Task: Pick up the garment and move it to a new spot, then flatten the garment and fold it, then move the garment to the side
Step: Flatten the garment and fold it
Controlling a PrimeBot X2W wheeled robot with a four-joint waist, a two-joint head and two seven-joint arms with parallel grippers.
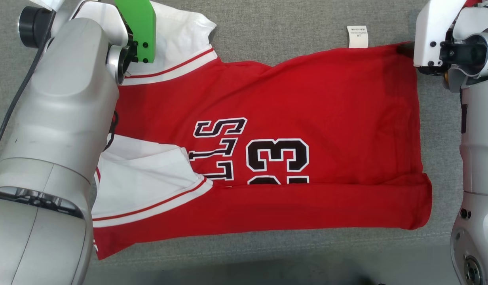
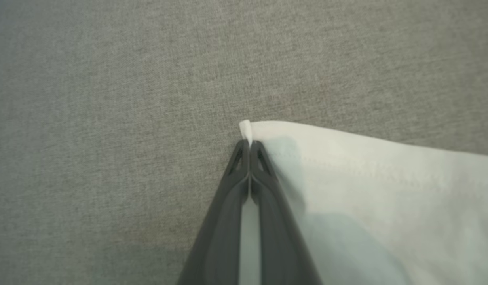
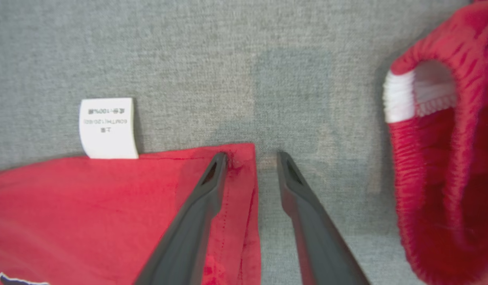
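The garment (image 1: pixel 307 103) is a red jersey with white sleeves and black lettering, lying spread on the grey cloth surface with its near edge folded over. In the left wrist view my left gripper (image 2: pixel 249 144) is shut on the corner of a white sleeve (image 2: pixel 386 198), and a tip of white cloth pokes out past the fingertips. My right gripper (image 3: pixel 251 158) is open at the far right hem corner of the garment (image 3: pixel 89 206). Its left finger rests on the red cloth and its right finger on the bare surface. A white care label (image 3: pixel 107 128) sticks out of the hem beside it.
A second red item with a ribbed white-banded opening (image 3: pixel 445 178) lies just right of my right gripper. The grey cloth surface (image 1: pixel 287 23) extends beyond the garment on the far side. My pale forearms flank the jersey, and a green plate (image 1: pixel 139 27) sits on the left wrist.
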